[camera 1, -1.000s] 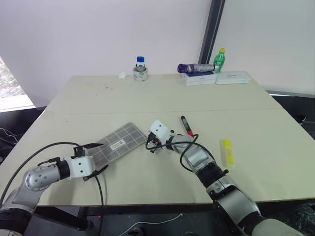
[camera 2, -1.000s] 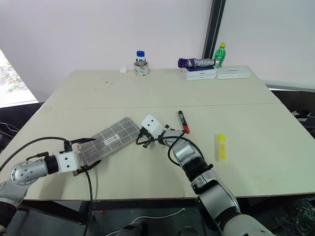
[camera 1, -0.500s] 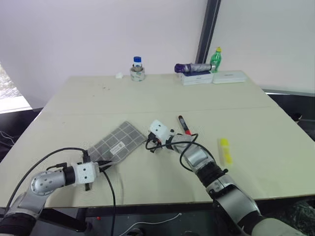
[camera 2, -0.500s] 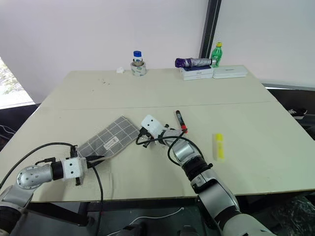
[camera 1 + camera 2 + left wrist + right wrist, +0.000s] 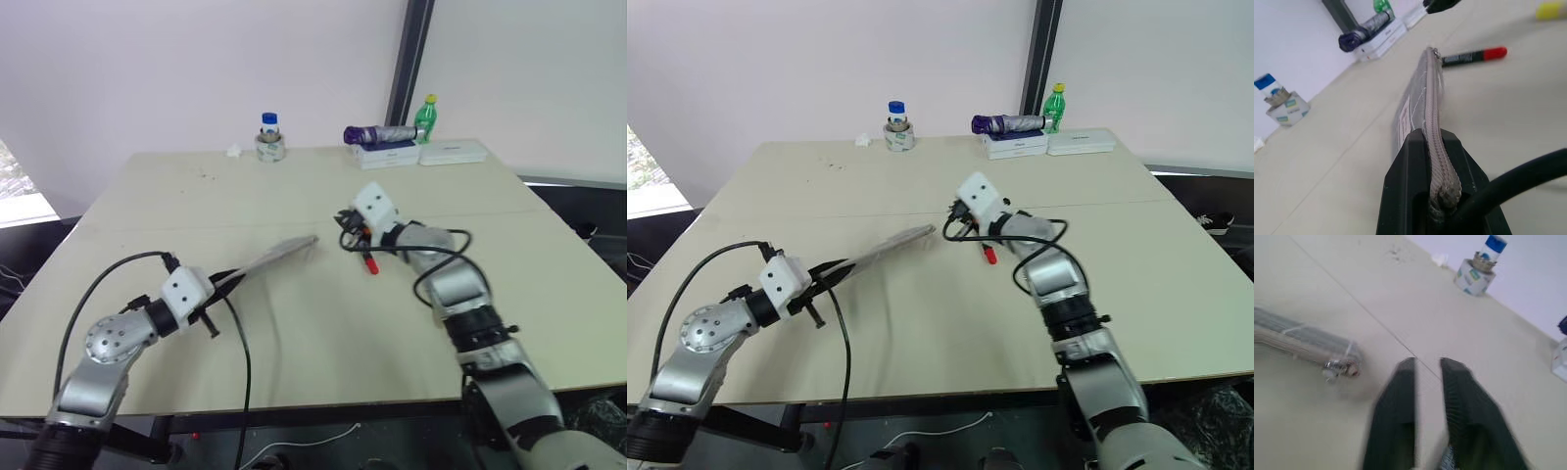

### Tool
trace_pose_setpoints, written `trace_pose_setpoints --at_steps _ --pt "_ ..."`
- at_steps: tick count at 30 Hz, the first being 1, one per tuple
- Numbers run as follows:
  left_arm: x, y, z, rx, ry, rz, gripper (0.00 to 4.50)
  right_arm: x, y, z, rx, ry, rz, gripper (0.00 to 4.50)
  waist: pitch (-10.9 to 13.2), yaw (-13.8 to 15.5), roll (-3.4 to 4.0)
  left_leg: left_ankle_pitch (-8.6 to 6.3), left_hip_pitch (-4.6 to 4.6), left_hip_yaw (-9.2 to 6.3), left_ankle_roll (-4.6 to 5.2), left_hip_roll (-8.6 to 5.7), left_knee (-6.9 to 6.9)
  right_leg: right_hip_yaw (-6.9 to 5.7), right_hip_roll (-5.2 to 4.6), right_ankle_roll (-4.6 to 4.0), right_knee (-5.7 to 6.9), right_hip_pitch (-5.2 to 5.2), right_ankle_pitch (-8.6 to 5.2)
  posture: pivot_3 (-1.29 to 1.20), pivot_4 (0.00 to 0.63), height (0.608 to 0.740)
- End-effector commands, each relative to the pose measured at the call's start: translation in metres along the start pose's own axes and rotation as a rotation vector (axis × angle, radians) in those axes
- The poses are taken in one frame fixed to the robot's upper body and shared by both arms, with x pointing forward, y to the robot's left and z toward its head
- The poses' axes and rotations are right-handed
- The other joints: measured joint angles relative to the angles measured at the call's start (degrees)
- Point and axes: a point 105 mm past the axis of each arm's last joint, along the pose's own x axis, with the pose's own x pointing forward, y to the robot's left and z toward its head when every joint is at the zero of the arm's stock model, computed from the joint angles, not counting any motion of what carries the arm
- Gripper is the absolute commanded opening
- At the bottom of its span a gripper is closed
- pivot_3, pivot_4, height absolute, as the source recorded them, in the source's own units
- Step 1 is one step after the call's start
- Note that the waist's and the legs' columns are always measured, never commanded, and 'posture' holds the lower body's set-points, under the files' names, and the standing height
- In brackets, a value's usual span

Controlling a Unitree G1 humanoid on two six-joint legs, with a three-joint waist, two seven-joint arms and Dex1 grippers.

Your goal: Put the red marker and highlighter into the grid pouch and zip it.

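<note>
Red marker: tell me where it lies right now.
In the left eye view the red marker lies on the table right of centre, just below the right gripper, past the far end of the grid pouch.

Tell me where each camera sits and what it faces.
Head eyes: look forward and down over the table; both arms show.
Left wrist: looks along the left gripper, shut on the grid pouch, toward the red marker.
Right wrist: over the right gripper, fingers apart, facing the pouch's zip end.
All share the pouch.
</note>
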Motion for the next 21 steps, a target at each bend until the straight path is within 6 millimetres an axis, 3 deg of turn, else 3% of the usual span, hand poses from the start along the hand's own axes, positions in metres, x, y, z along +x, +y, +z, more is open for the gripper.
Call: trace_pose_setpoints --at_steps 1,4,19,21 --pt "0.007 -0.003 0.017 -0.008 -0.06 0.002 0.0 -0.016 0.004 0.015 0.065 -0.038 0.065 2.92 0.0 -0.09 0.0 0.0 0.0 0.01 0.0 0.02 0.0 0.0 0.01 0.0 0.0 0.0 0.0 0.0 0.15 0.736" --pt "0.01 -0.008 0.02 -0.031 -0.075 -0.008 0.0 -0.023 0.012 0.007 0.116 0.004 0.111 4.44 0.0 -0.08 0.0 0.0 0.0 0.02 0.0 0.04 0.0 0.01 0.02 -0.02 0.0 0.0 -0.01 0.0 0.15 0.736" --pt "0.018 -0.021 0.028 -0.085 -0.112 -0.035 0.0 -0.009 0.021 -0.014 0.293 0.038 0.099 4.44 0.01 0.11 -0.01 0.0 -0.02 0.05 0.0 0.03 0.03 0.03 0.01 -0.03 0.0 -0.01 -0.01 0.0 0.15 0.736" --pt "0.018 -0.022 0.029 -0.088 -0.114 -0.036 0.0 -0.007 0.021 -0.014 0.305 0.033 0.096 3.63 0.01 0.11 -0.01 0.0 -0.02 0.05 0.0 0.03 0.04 0.04 0.01 -0.03 0.0 -0.01 -0.01 0.0 0.15 0.736"
